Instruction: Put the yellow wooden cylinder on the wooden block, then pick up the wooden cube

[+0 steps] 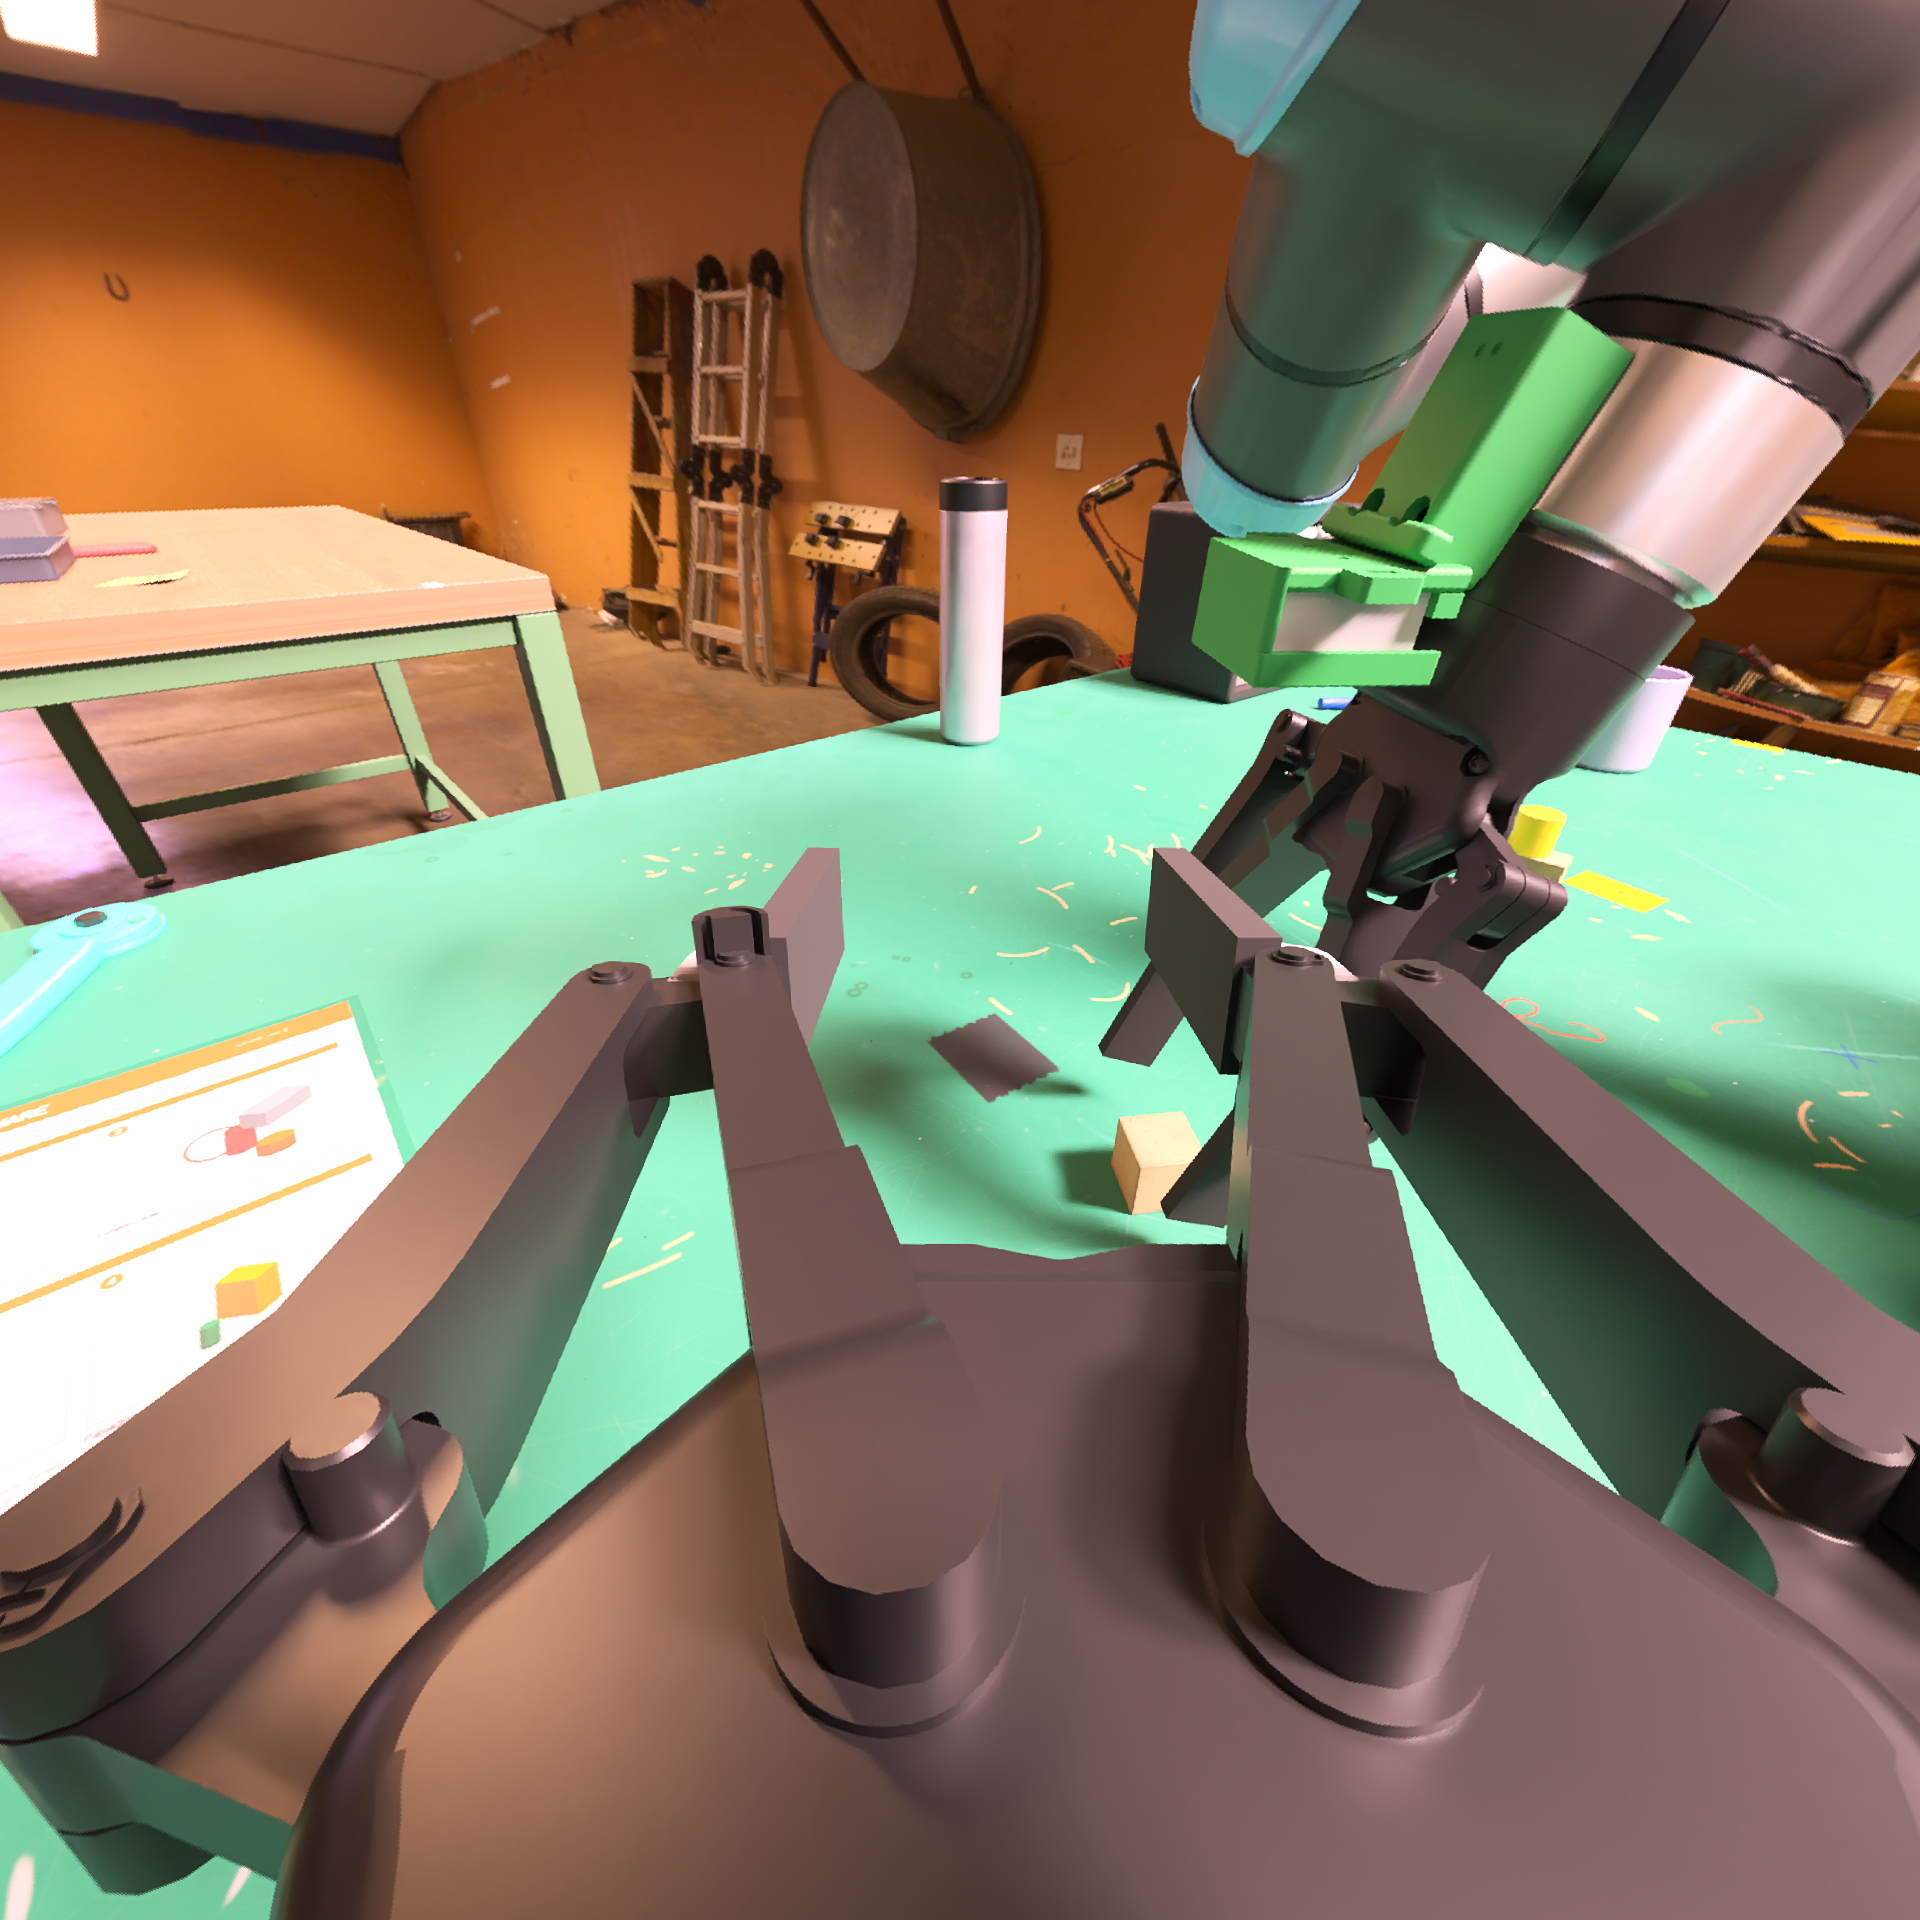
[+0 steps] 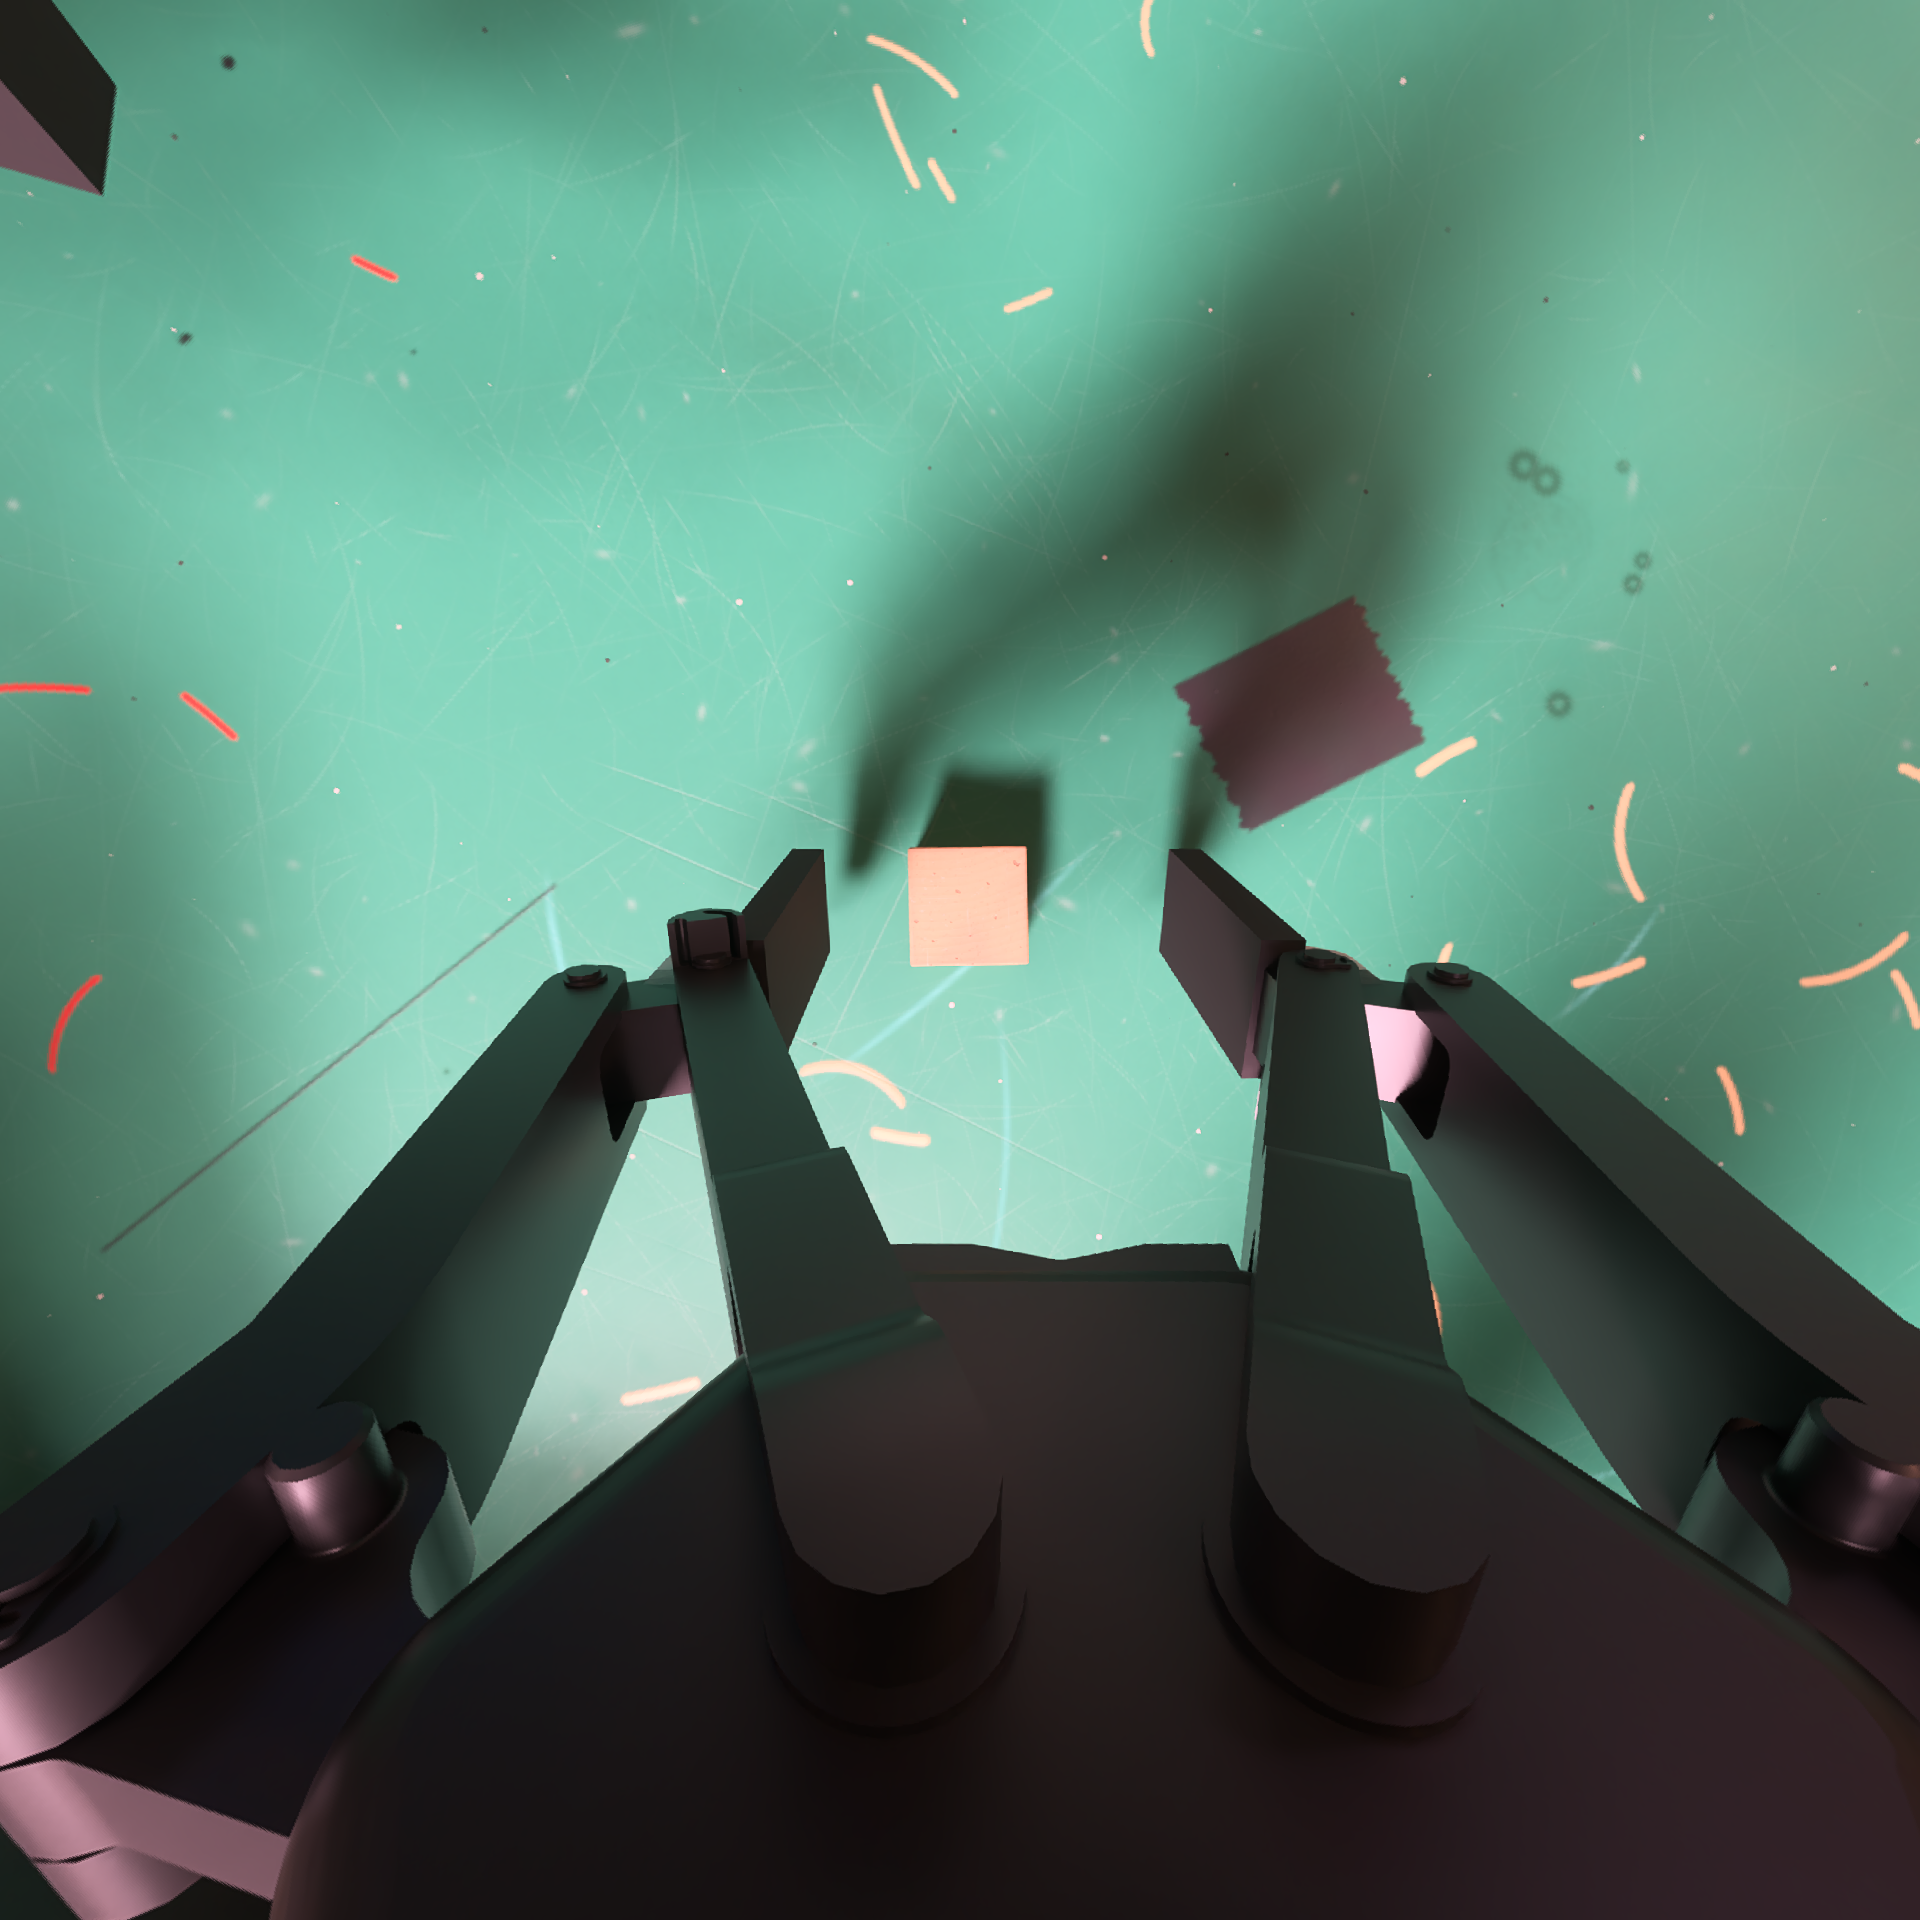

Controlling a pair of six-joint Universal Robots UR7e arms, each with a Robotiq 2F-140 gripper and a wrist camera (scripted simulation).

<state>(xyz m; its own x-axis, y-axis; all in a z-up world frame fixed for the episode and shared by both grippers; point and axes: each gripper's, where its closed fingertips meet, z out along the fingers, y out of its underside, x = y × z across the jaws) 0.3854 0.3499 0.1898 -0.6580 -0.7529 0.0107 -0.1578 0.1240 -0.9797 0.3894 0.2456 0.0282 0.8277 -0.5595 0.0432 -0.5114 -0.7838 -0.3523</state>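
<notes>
The yellow wooden cylinder (image 1: 1538, 831) stands on a pale wooden block (image 1: 1555, 868) at the far right, partly hidden behind the right arm. The wooden cube (image 1: 1151, 1158) sits on the green table (image 1: 727, 1039). My right gripper (image 1: 1156, 1127) hangs over it, open, one finger on each side. In the right wrist view the cube (image 2: 967, 905) lies between the open fingertips of the right gripper (image 2: 997, 894), with gaps on both sides. My left gripper (image 1: 1003, 930) is open and empty, left of the cube; one of its finger pads (image 2: 57, 104) shows in the right wrist view.
A dark flat patch (image 1: 992, 1055) (image 2: 1299, 717) lies beside the cube. A white bottle (image 1: 971, 608), a dark box (image 1: 1174, 603) and a white cup (image 1: 1647, 727) stand at the far edge. A printed sheet (image 1: 177, 1195) and a blue tool (image 1: 83, 956) lie left.
</notes>
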